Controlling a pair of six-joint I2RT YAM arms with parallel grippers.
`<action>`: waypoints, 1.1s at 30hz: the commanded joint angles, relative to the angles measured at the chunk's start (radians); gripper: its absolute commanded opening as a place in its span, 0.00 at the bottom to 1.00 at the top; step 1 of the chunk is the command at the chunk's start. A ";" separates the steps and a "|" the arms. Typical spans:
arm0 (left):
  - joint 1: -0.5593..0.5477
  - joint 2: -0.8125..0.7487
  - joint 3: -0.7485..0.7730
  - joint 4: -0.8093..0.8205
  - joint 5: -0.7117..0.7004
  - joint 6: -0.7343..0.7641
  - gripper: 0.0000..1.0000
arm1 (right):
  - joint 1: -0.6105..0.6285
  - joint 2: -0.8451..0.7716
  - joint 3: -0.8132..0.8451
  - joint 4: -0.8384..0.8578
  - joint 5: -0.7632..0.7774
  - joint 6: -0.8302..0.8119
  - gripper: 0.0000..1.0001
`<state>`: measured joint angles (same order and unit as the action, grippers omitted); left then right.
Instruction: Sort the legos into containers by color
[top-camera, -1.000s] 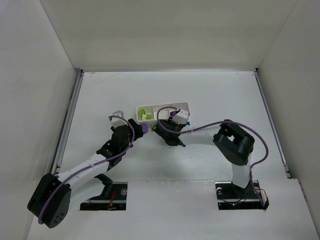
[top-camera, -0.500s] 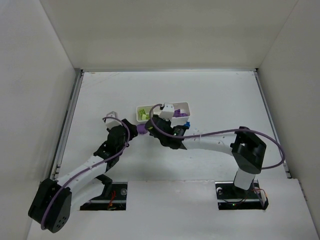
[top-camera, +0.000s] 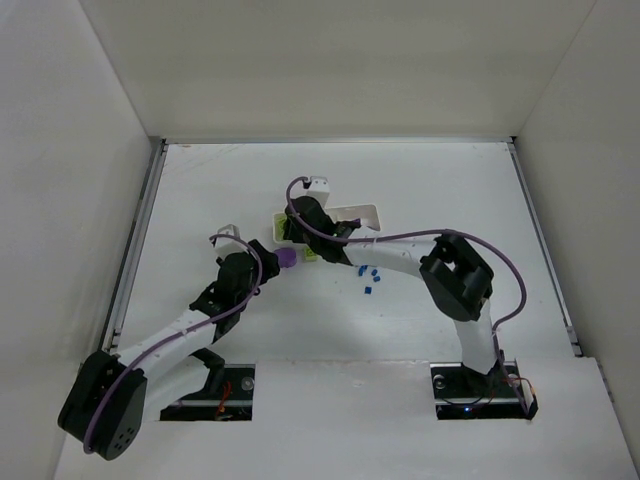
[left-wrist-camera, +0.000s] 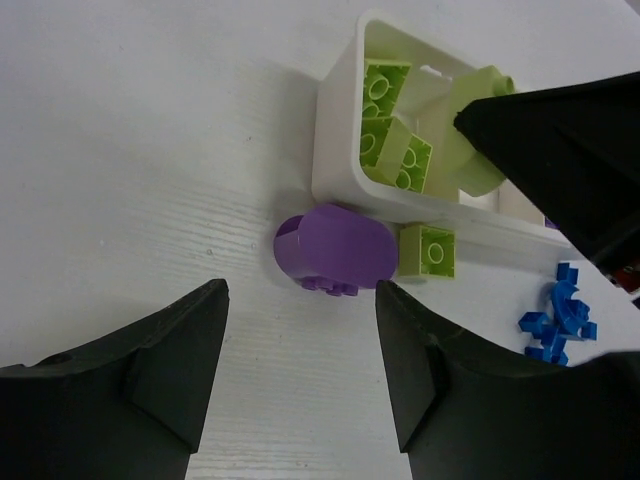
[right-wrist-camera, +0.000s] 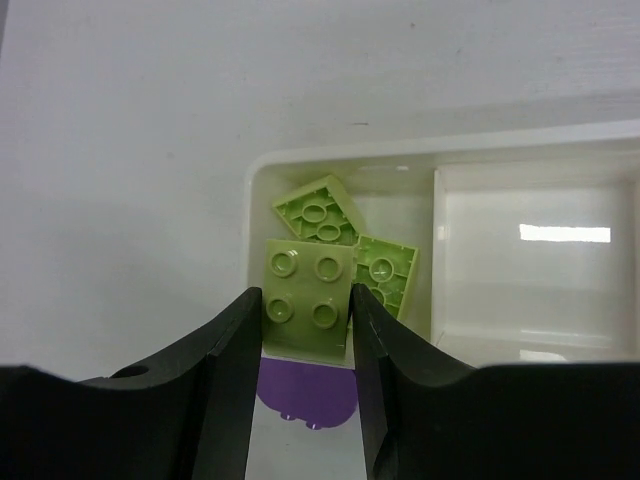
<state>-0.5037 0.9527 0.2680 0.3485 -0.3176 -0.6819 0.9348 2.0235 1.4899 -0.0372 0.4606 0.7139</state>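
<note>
Two arms, same build. On the left arm (top-camera: 170, 335) and the right arm (top-camera: 400, 262) we see white tubular links between bulky black joint housings. A purple cable (top-camera: 522, 290) runs along each arm and loops free of the shell in places. The base plates (top-camera: 215, 385) are black, with small red and orange bits. We note that the left gripper (left-wrist-camera: 300, 290) has matte black fingers (left-wrist-camera: 130, 380), broad and faceted. The right gripper (right-wrist-camera: 305, 293) is also black, with rounded inner edges.
</note>
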 joint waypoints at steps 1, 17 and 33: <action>-0.008 -0.002 0.016 0.021 0.003 0.001 0.59 | -0.004 0.003 0.058 0.049 -0.033 -0.018 0.36; -0.129 0.135 0.054 0.087 -0.084 0.056 0.67 | -0.055 -0.268 -0.230 0.128 0.056 -0.051 0.60; -0.192 0.373 0.161 0.118 -0.250 0.197 0.73 | -0.089 -0.627 -0.663 0.237 0.036 -0.099 0.75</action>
<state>-0.6941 1.3098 0.3843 0.4309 -0.5034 -0.5339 0.8391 1.4567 0.8429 0.1219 0.4973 0.6460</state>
